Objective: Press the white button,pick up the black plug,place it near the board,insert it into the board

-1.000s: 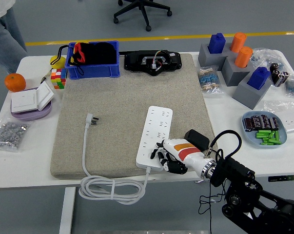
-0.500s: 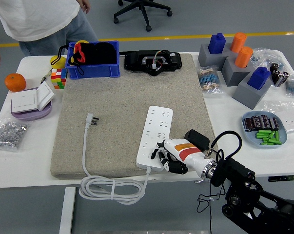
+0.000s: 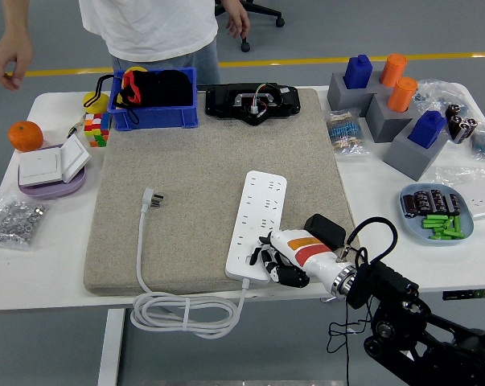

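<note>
The white power strip (image 3: 257, 223) lies on the beige mat (image 3: 202, 169), its near end toward the table's front edge. My right hand (image 3: 273, 261), white with black fingers, rests at that near end with its fingertips down on the strip; whether they touch the white button is hidden. A black plug (image 3: 325, 230) lies on the mat just right of my hand, by my wrist. The strip's own white plug (image 3: 151, 198) lies further left on the mat, and its cord coils (image 3: 186, 312) below the table edge. The left arm does not show.
A person in a white shirt (image 3: 150, 28) stands at the far side, hands hanging free. A blue bin (image 3: 154, 100), black device (image 3: 252, 101), grey blocks with coloured pegs (image 3: 391, 104), battery tray (image 3: 437, 213), orange (image 3: 25, 135), cube (image 3: 97, 129) and a bag of nuts (image 3: 15, 221) ring the mat.
The person has walked in from the left and now stands behind the blue bin. My right hand has stayed on the strip's near end.
</note>
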You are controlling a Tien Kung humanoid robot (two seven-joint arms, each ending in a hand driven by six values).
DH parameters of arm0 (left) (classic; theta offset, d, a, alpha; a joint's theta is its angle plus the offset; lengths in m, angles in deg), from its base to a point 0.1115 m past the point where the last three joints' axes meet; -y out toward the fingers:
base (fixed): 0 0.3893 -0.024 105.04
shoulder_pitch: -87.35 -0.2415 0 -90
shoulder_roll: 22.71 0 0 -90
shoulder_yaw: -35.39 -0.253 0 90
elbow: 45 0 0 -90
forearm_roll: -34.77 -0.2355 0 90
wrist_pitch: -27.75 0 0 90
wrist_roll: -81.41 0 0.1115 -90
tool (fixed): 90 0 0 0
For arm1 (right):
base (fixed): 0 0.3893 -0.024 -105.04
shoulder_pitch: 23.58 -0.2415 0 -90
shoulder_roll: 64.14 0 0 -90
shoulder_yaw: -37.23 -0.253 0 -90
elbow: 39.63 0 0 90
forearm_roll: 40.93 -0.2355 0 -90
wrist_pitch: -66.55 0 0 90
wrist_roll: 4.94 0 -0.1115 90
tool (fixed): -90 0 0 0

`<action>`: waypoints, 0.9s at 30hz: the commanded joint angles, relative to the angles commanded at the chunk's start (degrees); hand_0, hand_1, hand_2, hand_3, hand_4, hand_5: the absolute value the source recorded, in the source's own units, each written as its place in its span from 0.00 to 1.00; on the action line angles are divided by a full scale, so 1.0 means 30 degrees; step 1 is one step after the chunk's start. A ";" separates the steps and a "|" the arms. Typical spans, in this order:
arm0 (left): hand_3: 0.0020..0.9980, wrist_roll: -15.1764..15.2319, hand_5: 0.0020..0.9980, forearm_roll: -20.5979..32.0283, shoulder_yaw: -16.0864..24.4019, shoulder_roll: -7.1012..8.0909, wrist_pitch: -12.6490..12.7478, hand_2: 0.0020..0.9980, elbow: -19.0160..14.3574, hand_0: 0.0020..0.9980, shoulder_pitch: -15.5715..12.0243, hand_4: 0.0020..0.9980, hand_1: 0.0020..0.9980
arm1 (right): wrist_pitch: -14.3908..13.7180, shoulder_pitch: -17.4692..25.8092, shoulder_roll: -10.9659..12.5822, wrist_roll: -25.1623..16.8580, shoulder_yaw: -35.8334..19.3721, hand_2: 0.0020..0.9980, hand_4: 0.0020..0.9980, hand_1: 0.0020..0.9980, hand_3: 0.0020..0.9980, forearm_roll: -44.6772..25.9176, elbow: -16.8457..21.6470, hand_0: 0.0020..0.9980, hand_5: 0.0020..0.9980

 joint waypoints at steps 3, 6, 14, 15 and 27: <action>0.72 -0.0006 0.30 -0.0042 0.0051 0.0003 0.0000 0.67 0.0000 0.71 -0.0024 0.72 0.70 | 0.0019 0.0070 0.0106 -0.0004 -0.0157 0.09 0.23 0.00 0.55 -0.0035 0.0720 0.00 0.00; 0.72 0.0001 0.30 -0.0039 0.0076 0.0006 0.0005 0.67 0.0000 0.71 -0.0006 0.72 0.70 | 0.0078 0.0051 0.0220 0.0055 -0.0374 0.09 0.23 0.00 0.55 0.0021 0.1356 0.00 0.00; 0.72 0.0024 0.30 -0.0017 0.0073 0.0007 0.0003 0.67 0.0000 0.71 0.0028 0.72 0.70 | -0.0529 0.0355 0.0467 -0.0535 -0.1302 0.09 0.24 0.00 0.54 0.0306 0.2661 0.00 0.00; 0.72 0.0023 0.30 -0.0029 0.0095 0.0005 0.0004 0.67 0.0000 0.71 0.0025 0.72 0.70 | -0.0815 0.0464 0.0507 -0.0790 -0.1512 0.09 0.24 0.00 0.54 0.0393 0.2819 0.00 0.00; 0.72 0.0009 0.30 -0.0179 0.0324 0.0010 0.0016 0.67 0.0000 0.71 -0.0066 0.72 0.70 | -0.1859 0.1972 0.0977 -0.1942 -0.4957 0.49 0.65 0.45 0.64 0.0769 0.3289 0.48 0.01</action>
